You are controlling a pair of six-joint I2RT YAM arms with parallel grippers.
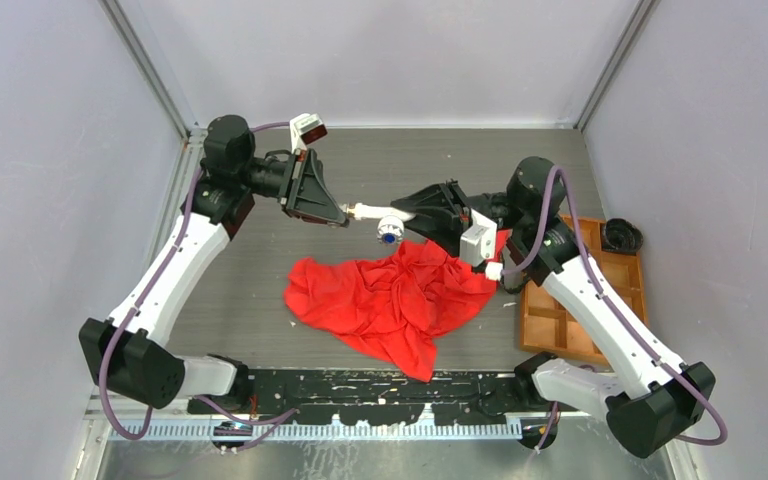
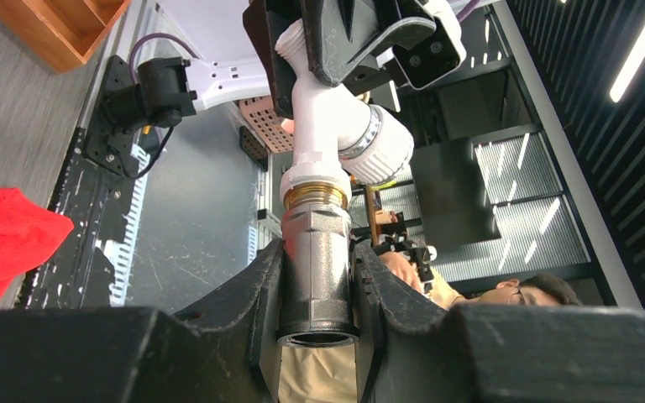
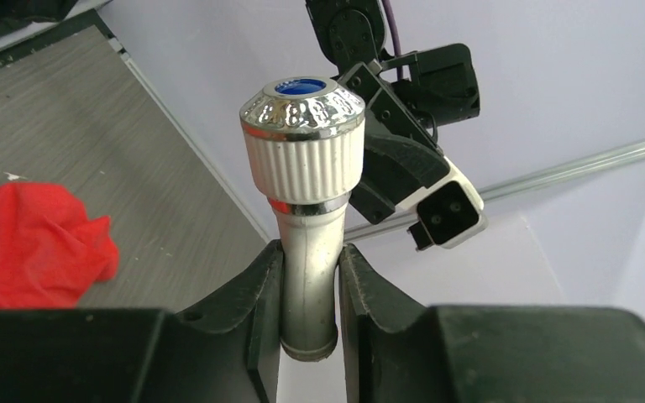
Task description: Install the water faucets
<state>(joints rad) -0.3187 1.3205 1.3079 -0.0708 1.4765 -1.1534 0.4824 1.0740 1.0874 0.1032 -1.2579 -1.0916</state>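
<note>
The white plastic faucet [image 1: 368, 212] hangs in the air between both grippers, above the table's far middle, with its blue-marked knob [image 1: 390, 236] pointing up and to the front. My left gripper [image 1: 343, 214] is shut on the grey metal fitting [image 2: 317, 269], which sits on the faucet's brassy thread [image 2: 315, 196]. The white faucet body [image 2: 319, 117] runs on to my right gripper [image 2: 336, 42]. My right gripper [image 3: 310, 252] is shut on the faucet's spout [image 3: 309, 285], below the ribbed knob [image 3: 302, 143]. My left gripper [image 3: 395, 159] shows behind it.
A crumpled red cloth [image 1: 390, 295] lies on the table under the grippers. An orange compartment tray [image 1: 580, 300] stands at the right, a black coiled part [image 1: 622, 236] at its far corner. White walls close in the cell.
</note>
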